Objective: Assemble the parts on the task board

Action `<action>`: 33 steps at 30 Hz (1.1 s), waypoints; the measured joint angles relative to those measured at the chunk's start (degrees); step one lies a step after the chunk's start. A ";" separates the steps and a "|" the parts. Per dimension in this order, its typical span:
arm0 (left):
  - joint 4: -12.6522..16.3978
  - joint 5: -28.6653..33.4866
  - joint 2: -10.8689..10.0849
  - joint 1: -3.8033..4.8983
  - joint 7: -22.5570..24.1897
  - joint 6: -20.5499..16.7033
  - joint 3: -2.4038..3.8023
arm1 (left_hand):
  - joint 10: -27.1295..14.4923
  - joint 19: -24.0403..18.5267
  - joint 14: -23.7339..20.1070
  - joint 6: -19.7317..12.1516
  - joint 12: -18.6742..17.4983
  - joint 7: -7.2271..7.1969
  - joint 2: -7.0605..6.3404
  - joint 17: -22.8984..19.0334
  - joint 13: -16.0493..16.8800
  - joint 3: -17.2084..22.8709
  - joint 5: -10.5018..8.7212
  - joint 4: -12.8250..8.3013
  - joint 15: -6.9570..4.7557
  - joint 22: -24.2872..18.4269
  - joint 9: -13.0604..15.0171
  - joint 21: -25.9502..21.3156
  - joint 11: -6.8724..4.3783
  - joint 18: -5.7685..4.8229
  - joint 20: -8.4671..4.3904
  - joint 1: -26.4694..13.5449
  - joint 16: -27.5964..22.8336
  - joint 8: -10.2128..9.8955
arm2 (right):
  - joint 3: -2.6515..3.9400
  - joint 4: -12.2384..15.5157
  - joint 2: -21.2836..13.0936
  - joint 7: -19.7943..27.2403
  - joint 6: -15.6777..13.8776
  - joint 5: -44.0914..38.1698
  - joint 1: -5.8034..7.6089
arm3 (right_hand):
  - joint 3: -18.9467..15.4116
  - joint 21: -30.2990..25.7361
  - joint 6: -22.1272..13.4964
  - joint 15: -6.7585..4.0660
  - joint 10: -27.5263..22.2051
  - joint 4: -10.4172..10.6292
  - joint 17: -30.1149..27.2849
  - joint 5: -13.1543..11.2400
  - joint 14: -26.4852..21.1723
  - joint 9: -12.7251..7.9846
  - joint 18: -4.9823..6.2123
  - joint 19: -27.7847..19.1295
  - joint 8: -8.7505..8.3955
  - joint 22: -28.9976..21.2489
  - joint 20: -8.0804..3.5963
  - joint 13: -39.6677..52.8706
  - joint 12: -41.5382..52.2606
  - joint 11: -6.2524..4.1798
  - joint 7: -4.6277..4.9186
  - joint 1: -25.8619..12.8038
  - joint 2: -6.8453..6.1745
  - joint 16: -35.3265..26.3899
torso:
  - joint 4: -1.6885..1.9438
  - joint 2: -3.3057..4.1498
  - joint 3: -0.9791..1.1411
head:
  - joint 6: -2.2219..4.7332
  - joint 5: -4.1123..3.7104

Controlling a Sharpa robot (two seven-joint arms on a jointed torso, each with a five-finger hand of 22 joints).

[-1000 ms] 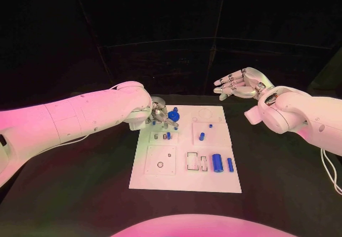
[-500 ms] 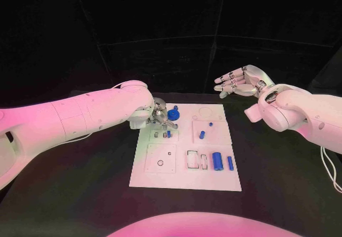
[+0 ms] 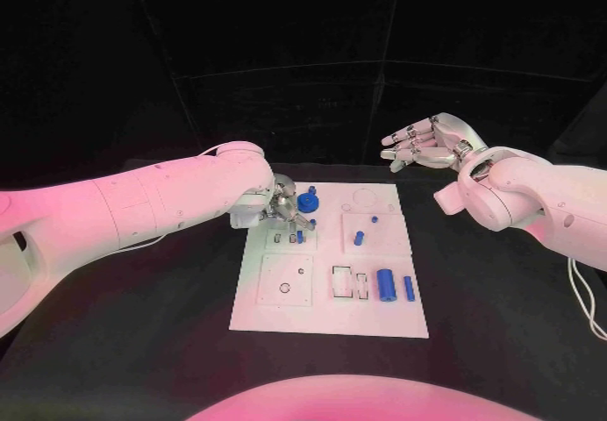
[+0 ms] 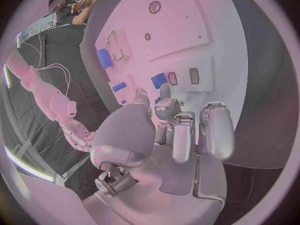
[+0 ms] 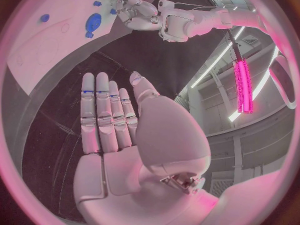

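Observation:
The white task board (image 3: 332, 307) lies in the middle of the black table. My left hand (image 3: 283, 207) hovers over its far left part, fingers curled down beside a round blue part (image 3: 311, 204). In the left wrist view the fingertips (image 4: 165, 91) close near a blue block (image 4: 159, 80) by two small slots, and a sliver of blue shows between thumb and finger; a grip is unclear. Small blue pegs (image 3: 360, 237) stand mid-board and two blue cylinders (image 3: 384, 285) lie at the near right. My right hand (image 3: 424, 145) is raised beyond the far right corner, fingers spread, holding nothing.
Recessed outlines mark the board: a square plate with holes (image 3: 286, 282) at the near left and a circle (image 3: 364, 200) at the far right. Black table (image 3: 506, 333) surrounds the board on all sides. My left forearm (image 3: 139, 206) reaches in over the table's left side.
My left hand has crept slightly toward the board's near side, next to the round blue part. The right hand has barely moved.

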 measured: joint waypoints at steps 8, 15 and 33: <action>-0.72 -0.04 0.71 -0.24 -0.10 0.82 -0.23 | 0.00 0.00 0.00 -0.11 0.00 0.11 0.34 0.00 0.22 0.00 0.00 0.00 0.00 0.04 0.24 0.00 0.00 0.00 0.00 0.34 0.00 0.29 | 0.00 -0.07 0.00 0.00 0.03 0.02 0.00 | 0.00 -0.31 0.00 0.21 0.00 0.00 0.00 0.00 0.21 0.00 0.00 0.00 0.00 -0.15 0.00 -0.16 0.00 0.00 0.00 -0.60 -0.01 -0.25 | 0.03 0.00 0.01 | -0.15 -0.03; -1.03 -0.06 0.92 -0.36 -0.16 1.34 -0.40 | -0.01 0.00 0.00 -0.63 0.25 0.20 1.28 0.00 0.31 0.57 0.00 -0.89 0.00 0.13 0.94 0.00 0.01 0.00 0.00 1.28 0.00 0.89 | 0.00 -0.02 -0.19 0.01 0.03 0.03 0.00 | 0.00 -0.31 -0.21 0.21 0.00 0.00 -0.05 0.25 0.21 0.00 0.00 0.05 0.00 -0.23 0.05 -0.25 0.01 0.00 0.21 -0.60 -0.01 -0.25 | 0.02 0.00 0.03 | -0.29 0.09; -1.51 -0.09 1.30 -0.50 -0.26 2.13 -0.48 | -0.01 0.00 0.00 -1.14 0.24 0.08 2.19 -0.01 0.34 1.59 0.00 -1.91 0.00 0.33 1.51 0.22 0.01 0.01 0.01 2.26 0.00 1.46 | -0.01 -0.23 0.07 -0.10 0.02 0.04 0.00 | 0.00 -0.55 -0.41 0.21 -0.21 0.00 -0.10 0.49 0.21 -0.05 0.00 0.22 0.00 -0.38 0.22 -0.42 0.02 0.21 0.41 -0.60 -0.01 -0.47 | -0.01 0.06 0.07 | -0.70 0.05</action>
